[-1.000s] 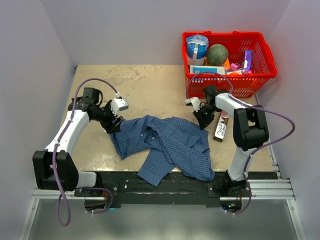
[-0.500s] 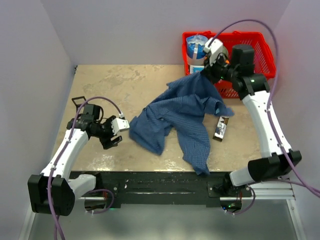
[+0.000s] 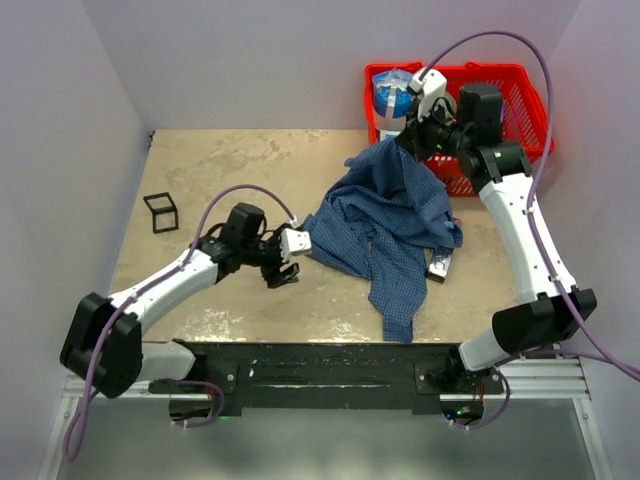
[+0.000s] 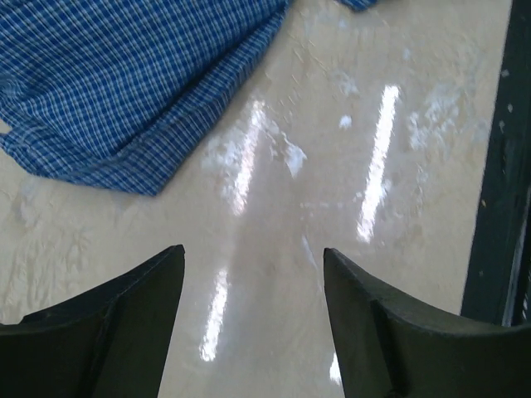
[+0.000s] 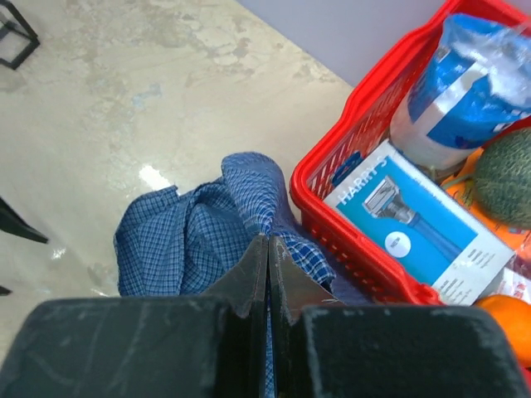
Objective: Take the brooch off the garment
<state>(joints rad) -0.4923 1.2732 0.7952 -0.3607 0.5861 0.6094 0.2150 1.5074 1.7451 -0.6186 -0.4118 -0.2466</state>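
Blue garment bunched, brooch hidden

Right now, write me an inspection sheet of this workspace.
Surface: beige table, glossy, with pale scuffs.
Job's things: shirt held up by one end near the red basket, the rest draped on the table; brooch not seen in any view.
Clutter: the basket holds a razor box and other goods; small black frame; wrapped bar partly under the shirt.
Grippers: left gripper open over bare table beside the shirt's hem; right gripper shut on the shirt.
Cables: purple cables loop along both arms.
Surroundings: pale walls; black rail at the near edge.
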